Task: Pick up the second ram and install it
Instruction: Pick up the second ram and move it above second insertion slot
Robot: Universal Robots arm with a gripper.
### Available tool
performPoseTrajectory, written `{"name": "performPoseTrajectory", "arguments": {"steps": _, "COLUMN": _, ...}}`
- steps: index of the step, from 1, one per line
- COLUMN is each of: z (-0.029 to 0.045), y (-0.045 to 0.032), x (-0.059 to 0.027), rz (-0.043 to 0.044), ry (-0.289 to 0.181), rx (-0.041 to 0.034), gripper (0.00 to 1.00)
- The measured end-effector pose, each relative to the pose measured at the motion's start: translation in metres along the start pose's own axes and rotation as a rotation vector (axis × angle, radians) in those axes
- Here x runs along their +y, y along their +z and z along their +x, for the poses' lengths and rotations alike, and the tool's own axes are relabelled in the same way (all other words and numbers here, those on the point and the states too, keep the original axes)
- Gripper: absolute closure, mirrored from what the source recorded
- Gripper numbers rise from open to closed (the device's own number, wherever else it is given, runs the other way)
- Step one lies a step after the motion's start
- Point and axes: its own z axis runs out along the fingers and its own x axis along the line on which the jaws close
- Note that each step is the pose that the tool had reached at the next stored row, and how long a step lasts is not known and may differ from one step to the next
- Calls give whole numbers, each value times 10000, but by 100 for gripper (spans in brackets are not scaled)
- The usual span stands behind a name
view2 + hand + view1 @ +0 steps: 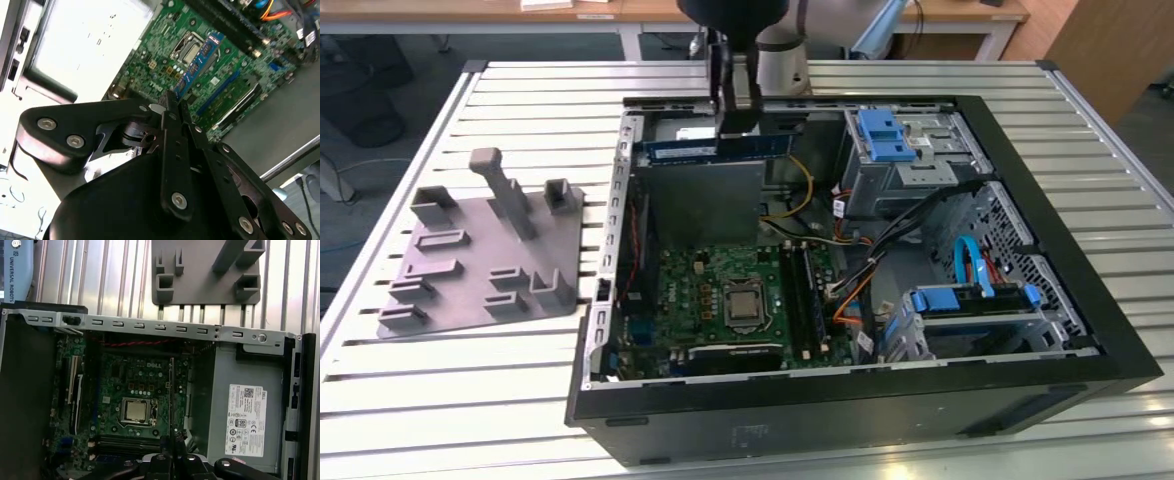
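In the exterior view my gripper (736, 126) hangs over the back of the open computer case, shut on the second ram (707, 149). The ram is a slim blue-green stick held level on its long edge above the grey power supply (700, 195). The second wrist view shows the black fingers (176, 115) clamped on the ram, one end of which reaches out over the green motherboard (165, 55). Seen edge-on in the first wrist view, the ram (171, 390) is a thin dark line rising from the gripper (172, 442). The long black memory slots (803, 295) lie beside the processor socket (742, 303).
A grey printed fixture (480, 250) stands on the slatted table at the exterior view's left. Inside the case (1067, 300) are drive cages with blue tabs (894, 135) (974, 300) and loose orange, black and blue cables (854, 290). The case walls rise around the motherboard.
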Motion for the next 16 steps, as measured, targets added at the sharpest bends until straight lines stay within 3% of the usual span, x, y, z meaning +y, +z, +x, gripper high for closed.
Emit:
{"name": "performPoseTrajectory", "arguments": {"steps": 11, "z": 33, "y": -5, "x": -439, "rz": -40, "ry": -1, "rx": -3, "gripper": 86}}
{"name": "performPoseTrajectory", "arguments": {"steps": 16, "z": 37, "y": -4, "x": -491, "rz": -44, "ry": 7, "rx": -3, "gripper": 86}}
